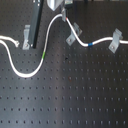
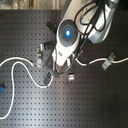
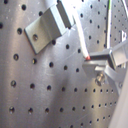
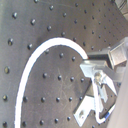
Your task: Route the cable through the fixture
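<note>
One end effector (image 1: 64,15) sits at the far edge of the first exterior view, its fingers closed on the one white cable (image 1: 50,31), which leaves its tips in both wrist views. Just beside it stands the nearest fixture (image 1: 74,33), slanted upright, with the cable running past it; whether the cable sits inside the clip cannot be told. Counting outward, there are three grey clips: this one, a second clip (image 1: 116,40) further along the cable past the single blue band (image 1: 90,44), and a third clip (image 1: 24,38) on the other side, next to one black rod (image 1: 35,25). One green band (image 1: 44,54) marks the cable's loop across the perforated surface (image 1: 75,95).
</note>
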{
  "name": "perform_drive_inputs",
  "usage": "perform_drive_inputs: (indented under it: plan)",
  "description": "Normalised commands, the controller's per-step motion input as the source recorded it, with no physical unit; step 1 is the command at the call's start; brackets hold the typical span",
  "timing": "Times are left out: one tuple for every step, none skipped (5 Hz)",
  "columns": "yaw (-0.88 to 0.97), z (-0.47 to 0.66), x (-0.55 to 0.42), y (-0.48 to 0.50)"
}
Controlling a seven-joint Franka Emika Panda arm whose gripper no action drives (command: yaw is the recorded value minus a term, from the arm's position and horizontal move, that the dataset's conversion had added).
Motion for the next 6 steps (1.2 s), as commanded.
perform_drive_inputs:
  plan:
    - [0.00, -0.67, -0.039, 0.191]
    - [0.22, -0.54, 0.145, 0.193]
    - [0.43, -0.35, 0.263, 0.016]
    - [0.53, -0.26, 0.297, -0.049]
    - [0.50, -0.27, 0.256, -0.119]
    - [0.41, -0.30, 0.152, -0.097]
